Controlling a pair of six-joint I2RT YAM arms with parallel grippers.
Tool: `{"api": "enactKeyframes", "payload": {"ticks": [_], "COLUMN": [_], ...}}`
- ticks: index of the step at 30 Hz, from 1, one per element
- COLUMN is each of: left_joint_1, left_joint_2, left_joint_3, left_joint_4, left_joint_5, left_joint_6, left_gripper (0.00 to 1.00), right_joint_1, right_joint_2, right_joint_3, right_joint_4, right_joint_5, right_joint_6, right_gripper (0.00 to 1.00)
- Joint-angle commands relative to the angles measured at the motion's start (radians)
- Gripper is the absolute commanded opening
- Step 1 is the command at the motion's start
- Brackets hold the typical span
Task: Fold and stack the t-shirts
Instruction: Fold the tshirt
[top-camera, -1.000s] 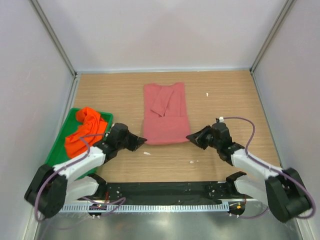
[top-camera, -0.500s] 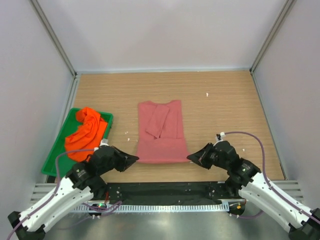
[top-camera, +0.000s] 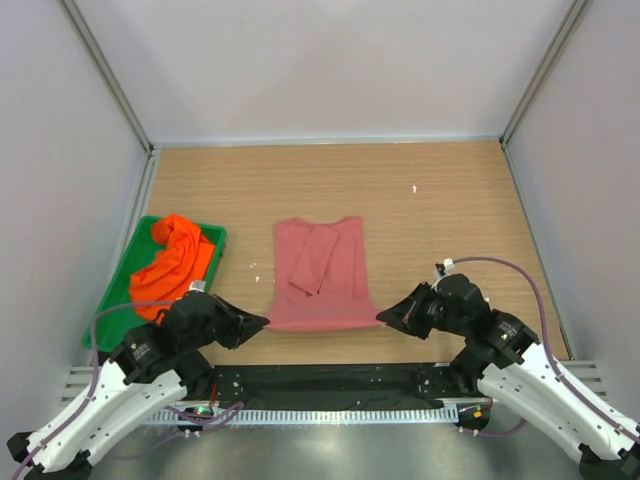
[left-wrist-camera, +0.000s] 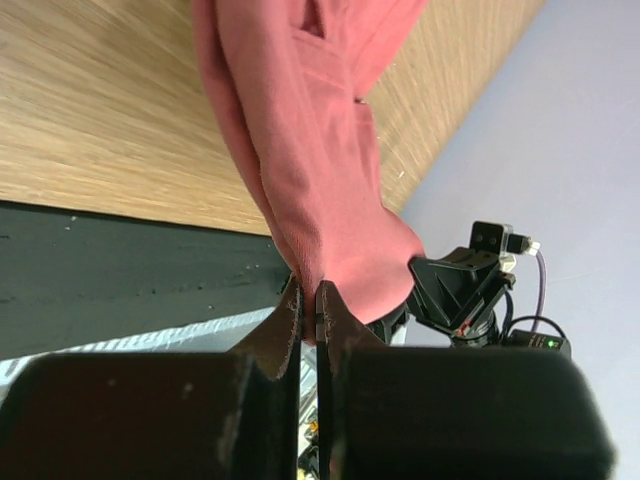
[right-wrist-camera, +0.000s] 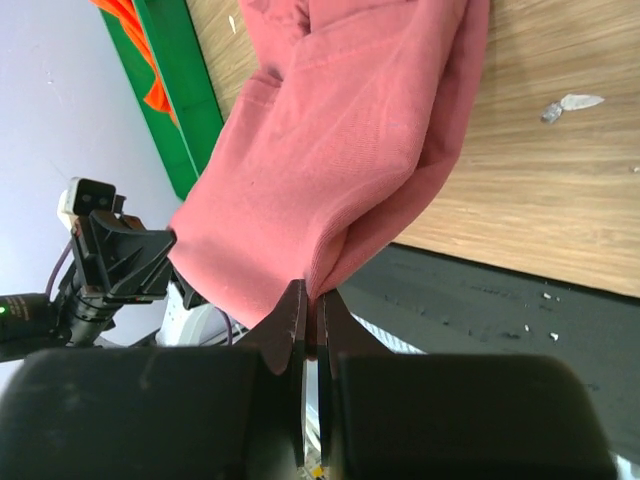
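Note:
The rose-pink t-shirt (top-camera: 322, 275) lies partly folded on the wooden table, its near hem lifted off the surface. My left gripper (top-camera: 262, 322) is shut on the hem's left corner; the pinched cloth (left-wrist-camera: 320, 215) shows in the left wrist view. My right gripper (top-camera: 383, 317) is shut on the right corner, and the shirt (right-wrist-camera: 330, 170) hangs from it in the right wrist view. The orange t-shirt (top-camera: 172, 263) lies crumpled in the green tray (top-camera: 108, 322) at the left.
A black strip (top-camera: 330, 380) runs along the table's near edge between the arm bases. Small white scraps (top-camera: 414, 188) lie on the wood. Grey walls close in the back and both sides.
Both grippers, shut on the pink shirt's near corners, have pulled back toward the near edge, dragging the shirt nearer. The orange shirt has not moved.

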Motion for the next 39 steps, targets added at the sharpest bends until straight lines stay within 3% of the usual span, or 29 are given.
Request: {"api": "enactKeyframes", "payload": {"ticks": [1, 10, 13, 17, 23, 31, 39], "left_joint_1": [0.006, 0.006, 0.017, 0.118, 0.38, 0.466, 0.517], "left_joint_2": [0.019, 0.261, 0.325, 0.421, 0.574, 0.755, 0.875], "left_joint_3": [0.074, 0.251, 0.289, 0.32, 0.383, 0.473, 0.516], "left_joint_4": [-0.115, -0.005, 0.052, 0.137, 0.262, 0.366, 0.461], "left_joint_5": [-0.09, -0.214, -0.214, -0.08, 0.114, 0.217, 0.225], "left_joint_6": [0.021, 0.15, 0.181, 0.245, 0.343, 0.377, 0.363], "left_gripper": [0.0, 0.0, 0.0, 0.0, 0.0, 0.0, 0.0], "right_joint_1": [-0.003, -0.016, -0.08, -0.228, -0.289, -0.347, -0.385], "right_joint_2": [0.043, 0.293, 0.389, 0.484, 0.667, 0.825, 0.997], "right_joint_3": [0.089, 0.362, 0.461, 0.494, 0.609, 0.738, 0.806], "right_joint_4": [-0.11, -0.104, -0.094, -0.062, -0.016, 0.012, 0.089], "right_joint_5": [0.027, 0.003, -0.068, -0.203, -0.309, -0.364, -0.407], "right_joint_6": [-0.054, -0.208, -0.254, -0.31, -0.367, -0.393, -0.372], "right_gripper": [0.02, 0.02, 0.01, 0.01, 0.01, 0.01, 0.01]}}
